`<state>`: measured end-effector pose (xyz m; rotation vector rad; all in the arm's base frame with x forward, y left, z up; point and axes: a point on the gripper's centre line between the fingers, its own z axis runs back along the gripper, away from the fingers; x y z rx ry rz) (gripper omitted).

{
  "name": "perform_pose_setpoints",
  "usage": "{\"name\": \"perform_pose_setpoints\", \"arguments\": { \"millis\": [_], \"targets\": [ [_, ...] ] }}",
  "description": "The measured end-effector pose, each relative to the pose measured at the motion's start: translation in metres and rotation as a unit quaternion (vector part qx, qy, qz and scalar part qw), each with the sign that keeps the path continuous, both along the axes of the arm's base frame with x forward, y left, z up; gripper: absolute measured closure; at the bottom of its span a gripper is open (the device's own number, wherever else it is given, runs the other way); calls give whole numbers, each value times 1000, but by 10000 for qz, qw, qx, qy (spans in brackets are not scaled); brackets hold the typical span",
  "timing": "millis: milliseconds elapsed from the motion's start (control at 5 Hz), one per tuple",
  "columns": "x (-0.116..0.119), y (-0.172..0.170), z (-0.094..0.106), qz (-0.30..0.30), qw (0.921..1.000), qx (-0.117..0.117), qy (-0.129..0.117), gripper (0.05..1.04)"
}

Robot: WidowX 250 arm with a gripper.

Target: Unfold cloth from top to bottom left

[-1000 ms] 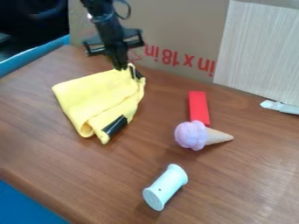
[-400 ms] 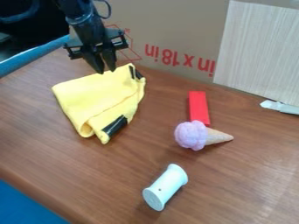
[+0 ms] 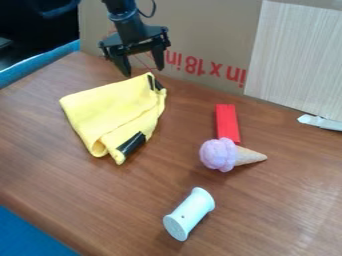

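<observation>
Evidently set out on one table [image 3: 100, 200], before one cardboard [image 3: 200, 30] and one panel [image 3: 294, 55]. Hanging nearly upright as one arm [image 3: 127, 17], with one gripper's [image 3: 144, 73] fingers spread wide near the top edge of one folded cloth [image 3: 113, 110], at left. Rightward, counting one cone [image 3: 218, 155], one spool [image 3: 190, 212], one block [image 3: 227, 122], one whitish tool [image 3: 320, 122].

one each: cloth [image 3: 113, 111], block [image 3: 227, 123], cone [image 3: 230, 154], spool [image 3: 190, 213]
</observation>
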<state>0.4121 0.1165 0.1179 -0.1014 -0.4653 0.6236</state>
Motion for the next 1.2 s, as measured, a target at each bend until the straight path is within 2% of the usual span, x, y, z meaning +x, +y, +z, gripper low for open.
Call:
{"name": "perform_pose_setpoints", "arguments": {
  "millis": [200, 400, 600, 800, 1000, 1200],
  "targets": [
    [13, -4, -9, 89, 9999, 113, 79, 83],
    [15, -1, -21, 141, 9994, 264, 198, 83],
    [16, 5, -25, 173, 9986, 472, 186, 83],
    [16, 10, -32, 228, 9977, 583, 242, 138],
    [18, 13, -39, 303, 9971, 648, 245, 399],
    [18, 14, -41, 366, 9969, 670, 207, 701]
  ]
}}
